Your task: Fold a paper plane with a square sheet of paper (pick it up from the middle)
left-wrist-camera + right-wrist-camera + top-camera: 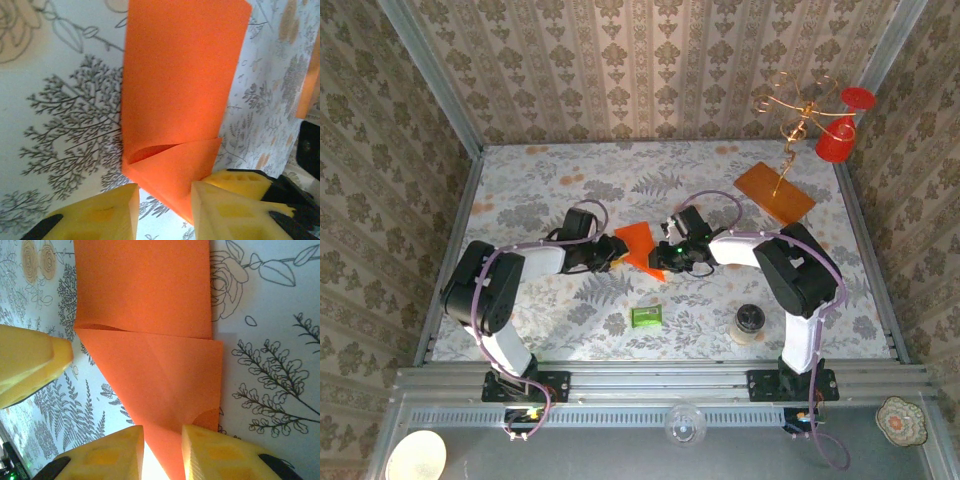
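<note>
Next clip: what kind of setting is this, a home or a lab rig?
Probably a staged lab booth: wallpaper panels in an aluminium frame, a floral-covered table, and the left arm and right arm bolted to a metal rail at its near edge.

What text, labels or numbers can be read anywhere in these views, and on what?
No legible text anywhere.
green packet: any print is too small to read.
orange paper: plain, no marks.
jar: no readable label.
</note>
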Controlling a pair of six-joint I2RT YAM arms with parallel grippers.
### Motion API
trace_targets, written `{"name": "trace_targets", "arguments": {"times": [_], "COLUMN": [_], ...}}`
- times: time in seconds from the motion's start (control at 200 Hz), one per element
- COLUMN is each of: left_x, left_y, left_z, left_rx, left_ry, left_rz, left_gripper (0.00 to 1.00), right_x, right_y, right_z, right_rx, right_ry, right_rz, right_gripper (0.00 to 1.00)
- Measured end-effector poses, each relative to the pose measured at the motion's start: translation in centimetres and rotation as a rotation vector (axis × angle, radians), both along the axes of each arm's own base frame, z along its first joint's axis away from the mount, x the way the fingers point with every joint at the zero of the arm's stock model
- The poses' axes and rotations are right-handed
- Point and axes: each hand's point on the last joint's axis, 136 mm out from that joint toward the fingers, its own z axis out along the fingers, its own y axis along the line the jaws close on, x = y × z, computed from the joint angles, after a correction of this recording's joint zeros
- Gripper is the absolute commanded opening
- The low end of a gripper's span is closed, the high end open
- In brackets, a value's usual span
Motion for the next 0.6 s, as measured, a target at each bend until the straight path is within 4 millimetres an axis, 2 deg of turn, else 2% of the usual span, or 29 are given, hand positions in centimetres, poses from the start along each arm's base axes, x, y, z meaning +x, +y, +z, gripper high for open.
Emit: {"name": "trace_targets", "arguments": {"times": [0.43, 0.6], "left_x": [0.1, 0.3], "left_y": [0.3, 0.0], "left_z": [-0.7, -1.4], "left_rx": [0.025, 0.019], "left_ry": [0.025, 0.04], "left_rz": [0.018, 0.017], "left_gripper": [0.35, 0.33], "right_x": [0.1, 0.1], "right_y": [-0.1, -0.2], "right_z": [-0.1, -0.1], "right_rx": [-0.001, 0.0], "right_ry": [0.001, 0.002], "right_rz": [-0.004, -0.005], "right_gripper": [0.29, 0.28]}}
